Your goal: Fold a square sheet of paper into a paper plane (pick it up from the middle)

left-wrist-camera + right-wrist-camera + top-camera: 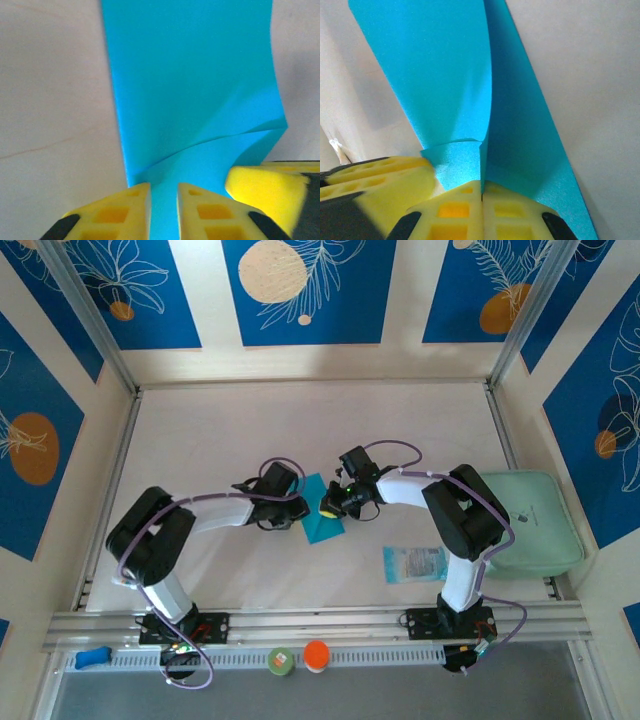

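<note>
The square sheet of paper is cyan and lies partly folded at the table's middle, between both grippers. In the right wrist view a raised crease of the paper runs straight into my right gripper, whose jaws are pressed together on it. My left gripper stands at the paper's left edge with a narrow gap between its fingers. The paper shows through that gap, flat and not pinched. One of the right gripper's yellow fingers sits close beside it. From above, the left gripper and right gripper nearly meet over the sheet.
A pale printed packet lies on the table at the front right. A mint-green tray sits against the right wall. Small orange and green objects rest on the front rail. Walls enclose the table on three sides.
</note>
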You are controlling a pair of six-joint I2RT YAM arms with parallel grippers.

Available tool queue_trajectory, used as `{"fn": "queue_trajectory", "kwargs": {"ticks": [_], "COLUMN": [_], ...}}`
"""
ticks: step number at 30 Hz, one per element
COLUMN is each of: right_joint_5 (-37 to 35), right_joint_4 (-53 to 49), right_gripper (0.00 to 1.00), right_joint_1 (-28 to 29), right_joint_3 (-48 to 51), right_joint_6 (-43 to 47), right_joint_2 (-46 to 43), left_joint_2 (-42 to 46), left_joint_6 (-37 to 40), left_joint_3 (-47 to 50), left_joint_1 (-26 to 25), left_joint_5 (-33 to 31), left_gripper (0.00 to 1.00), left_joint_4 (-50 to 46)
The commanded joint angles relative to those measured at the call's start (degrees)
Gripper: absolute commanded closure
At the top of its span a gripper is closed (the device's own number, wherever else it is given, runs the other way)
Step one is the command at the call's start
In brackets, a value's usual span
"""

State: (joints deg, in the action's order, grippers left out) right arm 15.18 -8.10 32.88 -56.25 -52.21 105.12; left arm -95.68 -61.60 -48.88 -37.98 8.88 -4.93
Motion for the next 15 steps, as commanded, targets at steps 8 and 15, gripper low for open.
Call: {"fn": "queue_trajectory", "kwargs": {"ticks": [8,15], "right_joint_5": [10.45,20.42], "right_joint_4": [7.44,15.81], "right_gripper": [1.0,1.0], "right_joint_1": [-5.45,-9.05], "right_joint_3": [1.05,1.39], "right_joint_6": [0.34,-8.83], "right_joint_2": [-9.31,-11.52], "left_joint_2": [20.32,27.06], "left_joint_6": [0.42,-4.98], "left_joint_3": [8.8,13.7], "left_joint_1": [6.62,6.04], "left_joint_5": [3.32,5.55], "left_gripper": [0.21,0.0], "left_joint_4": [4.62,14.55]}}
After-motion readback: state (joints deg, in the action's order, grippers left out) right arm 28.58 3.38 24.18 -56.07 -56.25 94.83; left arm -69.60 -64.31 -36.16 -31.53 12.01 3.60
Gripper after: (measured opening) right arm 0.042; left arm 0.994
